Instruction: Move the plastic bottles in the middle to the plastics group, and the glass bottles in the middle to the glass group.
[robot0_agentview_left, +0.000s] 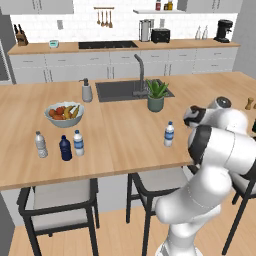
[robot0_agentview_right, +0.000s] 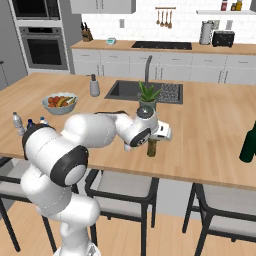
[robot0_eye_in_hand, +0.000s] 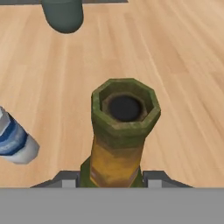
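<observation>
We have the claw (robot0_eye_in_hand: 113, 178) pinching the glass bottle (robot0_eye_in_hand: 124, 127) low on its neck, base on the surface (robot0_eye_in_hand: 183, 65) mid-island. A top-heavy swing or slip could knock over the nearby water bottle (robot0_eye_in_hand: 13, 139) on the way to the glass group (robot0_agentview_right: 248, 142).

Pale wood-grain island counter (robot0_agentview_left: 125, 135), smooth and matt, planked in long boards. Slim olive-brown glass bottle (robot0_eye_in_hand: 122, 131), mottled green at the faceted neck rim, yellow-brown below, dull rather than shiny. Small clear plastic water bottle with blue cap and blue label (robot0_agentview_left: 169, 134), faintly translucent. Squat navy-blue plastic bottle (robot0_agentview_left: 65, 148), opaque, slight sheen. Blackish-green glass bottle (robot0_agentview_right: 248, 142), glossy. Glossy white robot arm shell (robot0_agentview_right: 95, 131) with dark joints. Dark metal faucet (robot0_agentview_left: 140, 70).
</observation>
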